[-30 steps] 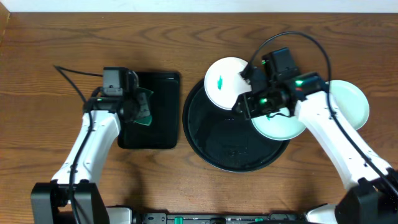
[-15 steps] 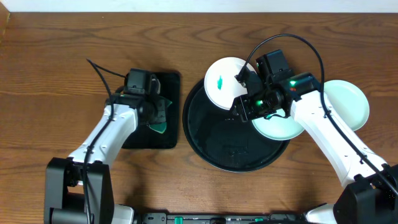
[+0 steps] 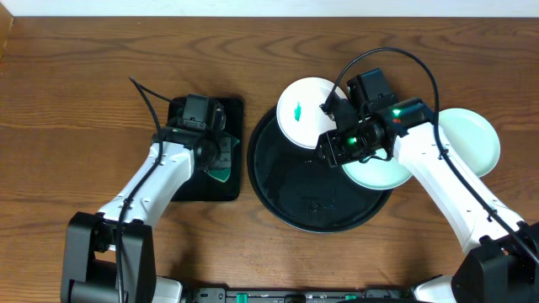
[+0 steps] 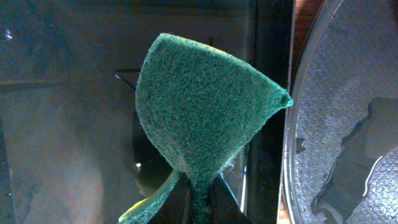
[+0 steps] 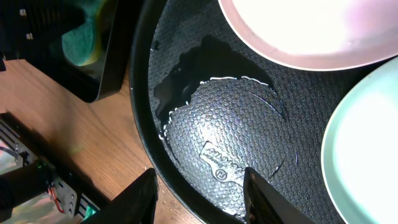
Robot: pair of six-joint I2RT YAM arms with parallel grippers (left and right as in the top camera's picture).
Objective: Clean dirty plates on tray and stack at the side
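The round black tray [image 3: 295,187] lies mid-table. One dirty plate [image 3: 303,114], white with a green smear, rests on its upper-left rim. A second pale-mint plate [image 3: 381,174] lies at its right side, and a third [image 3: 474,139] sits on the table further right. My right gripper [image 3: 333,148] hovers open over the tray between the two plates, nothing between its fingers [image 5: 146,196]. The wrist view shows the tray floor [image 5: 236,124] below it. My left gripper [image 3: 216,160] is shut on a green sponge [image 4: 199,118] over the rectangular tray, close to the round tray's rim [image 4: 292,124].
A smaller rectangular black tray [image 3: 229,187] lies left of the round tray, under my left gripper. A black cable [image 3: 387,55] loops above the right arm. Bare wooden table [image 3: 67,101] surrounds both trays.
My left arm has carried the sponge rightward across the rectangular tray toward the round tray. The right gripper has opened a little wider and hardly shifted.
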